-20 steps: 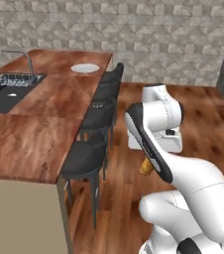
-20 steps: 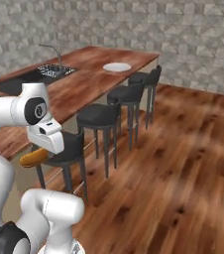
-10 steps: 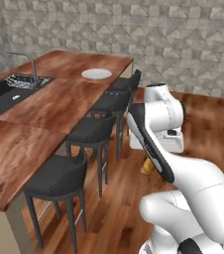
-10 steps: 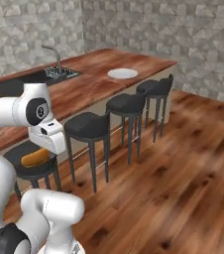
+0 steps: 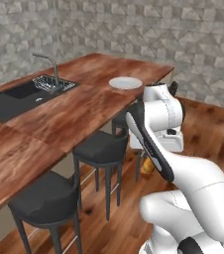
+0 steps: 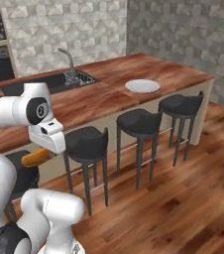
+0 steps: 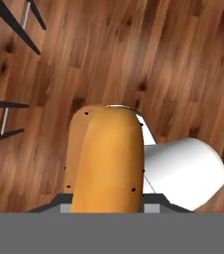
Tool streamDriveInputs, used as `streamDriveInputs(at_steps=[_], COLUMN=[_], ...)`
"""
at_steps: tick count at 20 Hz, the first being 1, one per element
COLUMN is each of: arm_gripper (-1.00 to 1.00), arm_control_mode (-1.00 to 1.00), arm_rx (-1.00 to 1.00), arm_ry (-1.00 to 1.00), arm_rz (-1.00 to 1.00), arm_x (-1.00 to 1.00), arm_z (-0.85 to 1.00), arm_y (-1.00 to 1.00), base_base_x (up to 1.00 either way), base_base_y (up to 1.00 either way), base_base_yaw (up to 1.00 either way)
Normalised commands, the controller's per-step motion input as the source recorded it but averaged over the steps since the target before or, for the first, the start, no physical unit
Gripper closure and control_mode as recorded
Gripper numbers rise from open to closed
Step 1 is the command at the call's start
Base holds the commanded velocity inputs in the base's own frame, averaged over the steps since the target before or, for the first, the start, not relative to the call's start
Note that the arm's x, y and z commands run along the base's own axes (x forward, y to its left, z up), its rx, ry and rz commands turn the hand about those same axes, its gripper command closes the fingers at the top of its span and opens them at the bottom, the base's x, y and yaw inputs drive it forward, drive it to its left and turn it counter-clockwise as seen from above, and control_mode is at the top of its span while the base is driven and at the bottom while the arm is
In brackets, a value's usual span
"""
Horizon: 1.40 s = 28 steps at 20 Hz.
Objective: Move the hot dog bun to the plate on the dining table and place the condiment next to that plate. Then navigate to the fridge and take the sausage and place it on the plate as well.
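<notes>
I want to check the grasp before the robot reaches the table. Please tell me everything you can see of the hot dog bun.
The hot dog bun is a long, rounded, golden-orange roll with a smooth crust, a lengthwise seam and a few tiny dark specks. It is held in the gripper, low beside the arm and above the wooden floor, not yet on the plate. In the right base view it lies roughly level, one end sticking out. The fingertips show on either side of it in the hand view.
</notes>
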Motion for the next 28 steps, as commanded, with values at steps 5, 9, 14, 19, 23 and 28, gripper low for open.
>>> streamDriveInputs(at_steps=[5,9,14,19,23,28], arm_gripper=[1.0,1.0,1.0,1.0,1.0,1.0], arm_control_mode=[1.0,1.0,1.0,1.0,1.0,1.0], arm_rx=[0.0,0.0,0.0,0.0,0.0,0.0], arm_ry=[0.0,0.0,0.0,0.0,0.0,0.0], arm_rz=[0.0,0.0,0.0,0.0,0.0,0.0], arm_x=[0.0,0.0,0.0,0.0,0.0,0.0], arm_z=[0.0,0.0,0.0,0.0,0.0,0.0], arm_y=[0.0,0.0,0.0,0.0,0.0,0.0], base_base_x=[0.84,0.79,0.68,0.65,0.63,0.63], base_base_y=[-0.93,-0.98,-1.0,-1.0,-0.99,-0.96], base_base_yaw=[0.4,0.4,0.4,0.39,0.41,0.42])
